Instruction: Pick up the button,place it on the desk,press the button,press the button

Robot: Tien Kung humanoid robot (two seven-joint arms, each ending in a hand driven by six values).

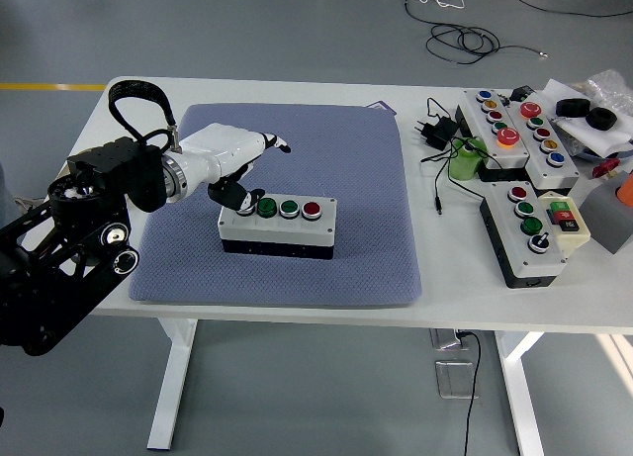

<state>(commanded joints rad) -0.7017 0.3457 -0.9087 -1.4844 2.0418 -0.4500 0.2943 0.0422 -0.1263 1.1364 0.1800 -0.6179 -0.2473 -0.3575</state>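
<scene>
A grey button box with a black base lies on the blue mat, holding a black selector knob, two green buttons and a red button in a row. My left hand, white with black fingertips, hovers at the box's left end. Its thumb reaches down over the black knob, while the other fingers stretch toward the back right. It holds nothing. My right arm is out of view.
Three more button boxes lie at the right side of the table, with a green roll, a black plug and cable, and black parts at the far right corner.
</scene>
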